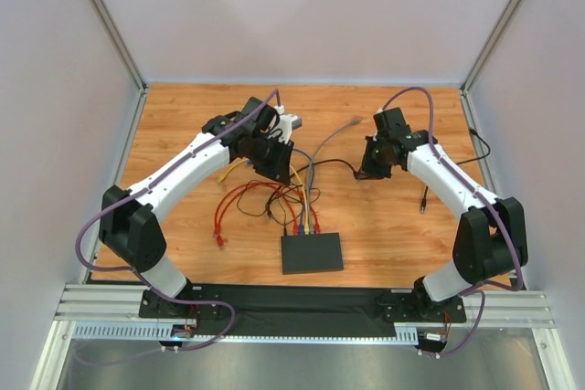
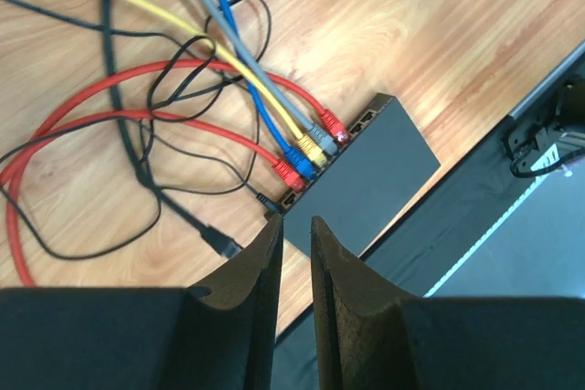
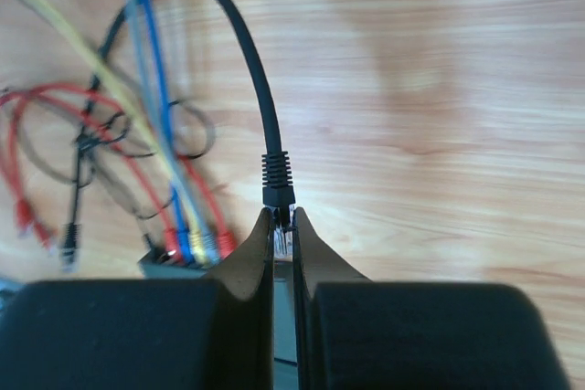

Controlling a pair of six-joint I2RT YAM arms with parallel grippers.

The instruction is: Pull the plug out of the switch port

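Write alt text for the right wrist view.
The right gripper pinches a black cable's plug over a wooden table. Behind, blurred, red, blue and yellow cables run into the switch.

Reaches the left arm (image 1: 183,175) from the near edge of the table (image 1: 402,226) toward its middle, with the left gripper (image 2: 294,221) pointing down, fingers parted by a narrow gap and gripping nothing. Bends the right arm (image 1: 448,180) inward along the right edge, with the right gripper (image 3: 283,218) pinched tight on a black plug (image 3: 279,191).
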